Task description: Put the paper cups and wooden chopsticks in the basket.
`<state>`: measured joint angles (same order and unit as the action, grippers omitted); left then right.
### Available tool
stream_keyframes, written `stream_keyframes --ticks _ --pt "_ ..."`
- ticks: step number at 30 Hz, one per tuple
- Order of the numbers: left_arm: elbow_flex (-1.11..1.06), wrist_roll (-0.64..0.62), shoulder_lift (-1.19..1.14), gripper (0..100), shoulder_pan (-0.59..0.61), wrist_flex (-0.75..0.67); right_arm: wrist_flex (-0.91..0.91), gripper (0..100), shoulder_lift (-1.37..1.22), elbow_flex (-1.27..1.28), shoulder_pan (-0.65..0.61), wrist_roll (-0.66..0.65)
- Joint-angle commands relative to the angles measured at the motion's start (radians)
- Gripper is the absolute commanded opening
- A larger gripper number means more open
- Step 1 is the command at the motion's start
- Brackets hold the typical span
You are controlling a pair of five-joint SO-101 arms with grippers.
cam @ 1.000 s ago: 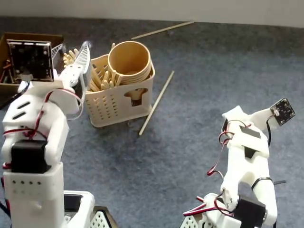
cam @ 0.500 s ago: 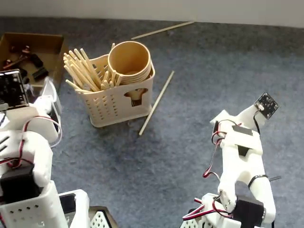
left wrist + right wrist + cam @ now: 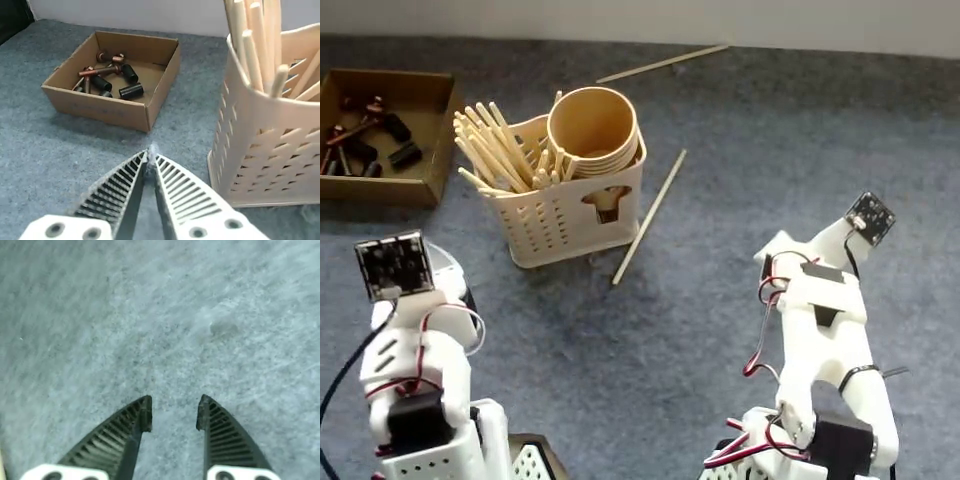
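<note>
Mostly open grey desk (image 3: 720, 130) lies right of the basket (image 3: 570, 215), which holds stacked cups (image 3: 593, 125) and a chopstick bundle (image 3: 490, 150). One loose chopstick (image 3: 650, 215) lies just beside it, another (image 3: 662, 62) along the far edge. The left fingers (image 3: 149, 161) are pressed together, empty; the right fingers (image 3: 145, 416) are spread, empty.
</note>
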<state>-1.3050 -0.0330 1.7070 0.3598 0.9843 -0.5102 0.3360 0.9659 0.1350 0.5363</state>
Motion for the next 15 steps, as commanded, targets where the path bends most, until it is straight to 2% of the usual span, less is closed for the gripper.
stream_keyframes --ticks 1,5,10,15 --pt "-0.117 -0.003 0.127 1 0.008 -0.029 -0.008 15.2 0.022 -0.007 -0.021 -0.014" --pt "-0.219 -0.003 0.114 1 0.007 -0.038 -0.077 15.2 0.024 -0.015 -0.030 -0.014" --pt "-0.328 -0.002 0.108 1 0.008 -0.117 -0.200 15.2 0.024 -0.085 -0.050 -0.014" --pt "-0.343 -0.002 0.108 1 0.010 -0.129 -0.354 15.2 0.022 -0.194 -0.074 -0.008"
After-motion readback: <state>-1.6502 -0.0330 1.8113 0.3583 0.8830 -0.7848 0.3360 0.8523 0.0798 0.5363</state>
